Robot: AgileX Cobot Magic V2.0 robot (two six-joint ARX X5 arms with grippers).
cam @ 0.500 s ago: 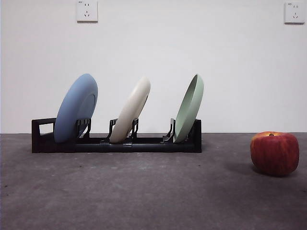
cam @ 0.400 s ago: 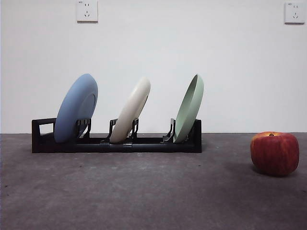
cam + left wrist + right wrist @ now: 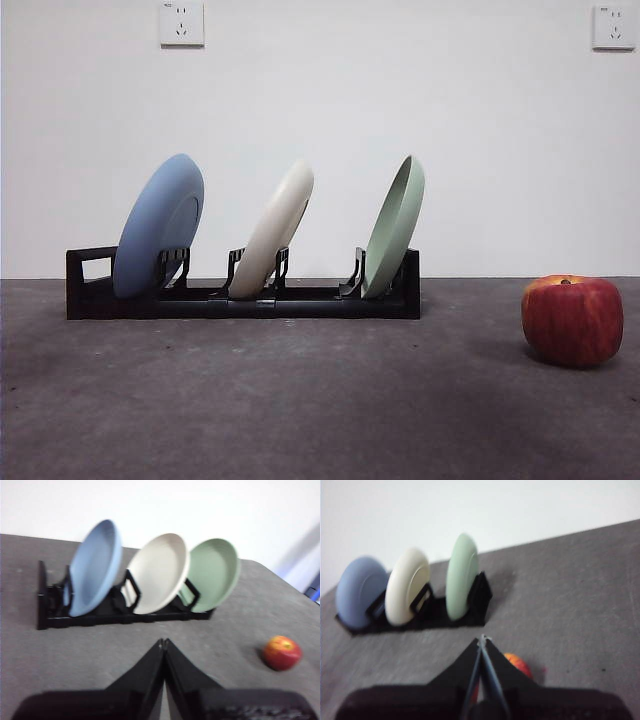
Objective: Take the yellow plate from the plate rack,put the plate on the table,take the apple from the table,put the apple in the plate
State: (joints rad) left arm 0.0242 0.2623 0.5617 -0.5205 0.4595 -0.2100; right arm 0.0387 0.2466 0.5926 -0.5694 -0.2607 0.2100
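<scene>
Three plates in one plate rack [image 3: 240, 300] | one apple [image 3: 572, 320] | both grippers' fingers pressed together, empty

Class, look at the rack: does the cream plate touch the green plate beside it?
Apart. The front view shows white wall between the yellow plate and the green plate along their height.

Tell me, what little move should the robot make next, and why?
Probably the left gripper should open and reach toward the yellow plate. That plate stands in the middle slot of the plate rack, between the blue plate and the green plate. Both grippers are shut and empty, and the apple sits untouched on the table.
</scene>
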